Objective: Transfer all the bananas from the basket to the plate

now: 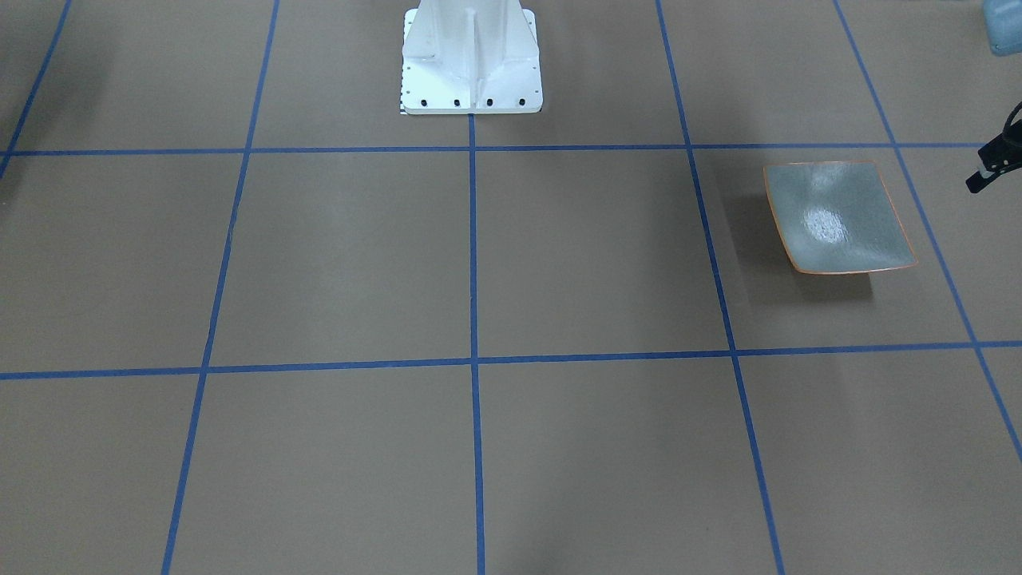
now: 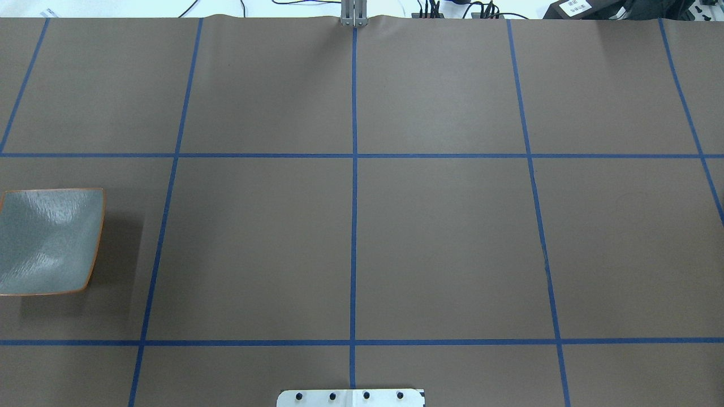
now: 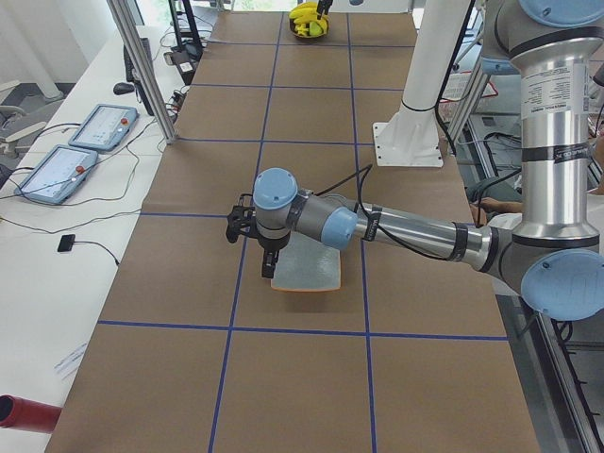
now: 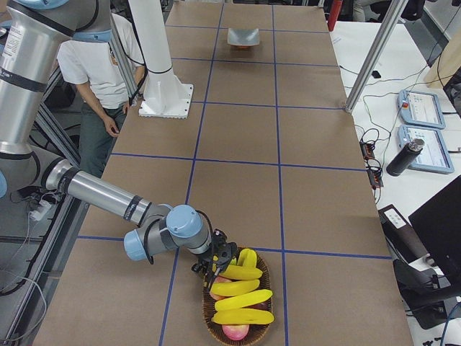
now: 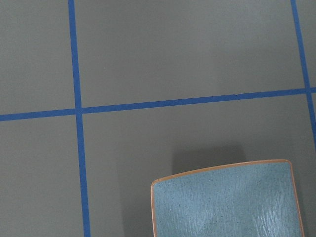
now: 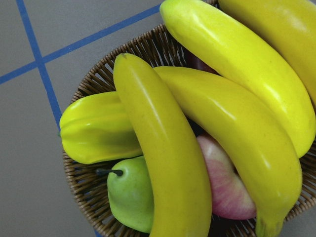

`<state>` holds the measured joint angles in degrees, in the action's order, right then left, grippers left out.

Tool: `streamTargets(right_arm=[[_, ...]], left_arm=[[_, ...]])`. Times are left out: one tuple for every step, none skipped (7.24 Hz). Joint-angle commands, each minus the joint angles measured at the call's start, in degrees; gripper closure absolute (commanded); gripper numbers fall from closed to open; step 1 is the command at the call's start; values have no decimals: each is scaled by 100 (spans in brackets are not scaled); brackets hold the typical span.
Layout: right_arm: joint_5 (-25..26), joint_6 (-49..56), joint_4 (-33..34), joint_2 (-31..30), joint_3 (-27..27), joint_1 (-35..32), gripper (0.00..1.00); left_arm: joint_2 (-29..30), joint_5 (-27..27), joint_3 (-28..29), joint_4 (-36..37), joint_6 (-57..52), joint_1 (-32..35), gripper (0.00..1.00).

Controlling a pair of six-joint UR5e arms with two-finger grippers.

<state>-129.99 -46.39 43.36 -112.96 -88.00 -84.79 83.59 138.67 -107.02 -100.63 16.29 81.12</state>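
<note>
1. Neither the overhead nor the front-facing view reaches the basket [image 4: 207,326]. It shows only at the end of the surface [image 4: 317,202] on the robot's right, and the right wrist view crops its wicker rim.
2. Four bananas [image 4: 234,287] lie stacked in the basket. They mostly cover a pink-red apple [image 6: 224,190], a green stemmed fruit [image 6: 131,195] and a ridged yellow-green fruit [image 6: 94,128].
3. The plate [image 1: 838,216] sits bare at the opposite end, on the robot's left. The overhead view cuts it at the frame's edge, the left wrist view shows only one edge with two corners, and the left side view hides part of it behind the arm.
4. The left claw [image 3: 271,264] points down well above the plate, perhaps over its outer edge. The front-facing view catches only a black sliver of it, so I cannot tell whether its fingers are apart or together.
5. The right claw [image 4: 215,268] points down at the basket's robot-side rim, just over the bananas. It is parted, but I cannot tell whether it is touching the fruit.
6. The left arm [image 3: 415,231] reaches out low with its forearm nearly level. The right arm [image 4: 101,191] is also low, with its forearm sloping towards the basket.
</note>
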Motion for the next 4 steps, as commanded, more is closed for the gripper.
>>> streamTargets(right_arm=[[0, -54, -169, -7, 221, 137, 9], [9, -63, -179, 2, 248, 173, 10], [18, -72, -179, 2, 257, 190, 14], [18, -63, -179, 2, 266, 199, 21]], left_arm=[[0, 2, -3, 0, 5, 0, 0], [0, 2, -21, 0, 5, 0, 0], [0, 2, -21, 0, 5, 0, 0], [0, 2, -47, 0, 14, 0, 0]])
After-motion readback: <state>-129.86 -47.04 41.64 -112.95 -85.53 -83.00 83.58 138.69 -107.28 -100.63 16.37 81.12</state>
